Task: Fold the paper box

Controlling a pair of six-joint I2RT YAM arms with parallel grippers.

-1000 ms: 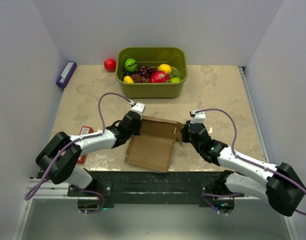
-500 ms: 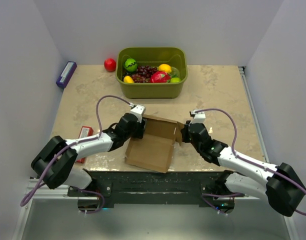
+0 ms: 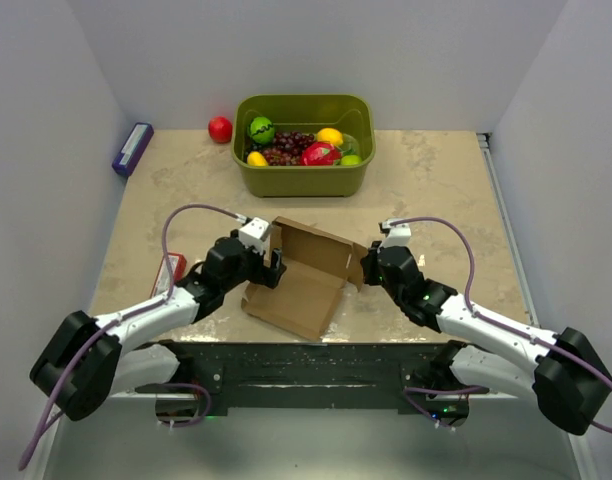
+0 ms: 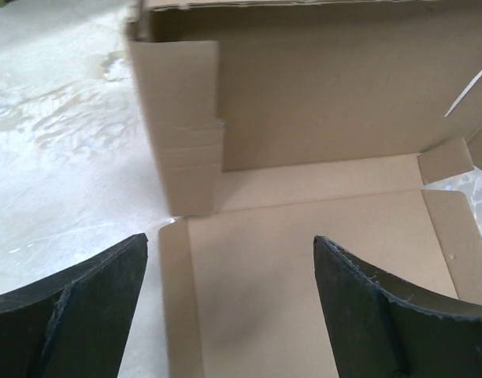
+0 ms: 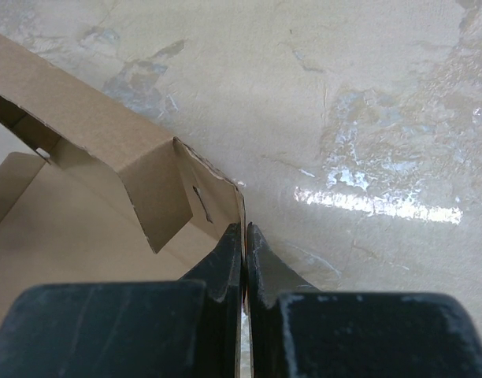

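Observation:
The paper box [image 3: 298,288] lies half folded on the table between the arms, with its back wall standing and its base flat. My left gripper [image 3: 270,266] is open at the box's left edge, holding nothing. In the left wrist view its fingers [image 4: 229,239] straddle the base's left margin, facing the back wall [image 4: 328,102] and a folded side tab [image 4: 184,118]. My right gripper [image 3: 366,268] is shut on the box's upright right side flap. The right wrist view shows the jaws [image 5: 243,228] pinching that thin cardboard edge [image 5: 212,197].
An olive-green tub [image 3: 304,178] of fruit stands at the back centre, with a red ball [image 3: 220,129] to its left. A purple pack [image 3: 133,148] lies by the left wall. A slim red pack [image 3: 172,268] lies beside my left arm.
My left gripper has opened, let go of the box's back left corner and risen a little. The box has swung slightly left. The right gripper has kept its grip.

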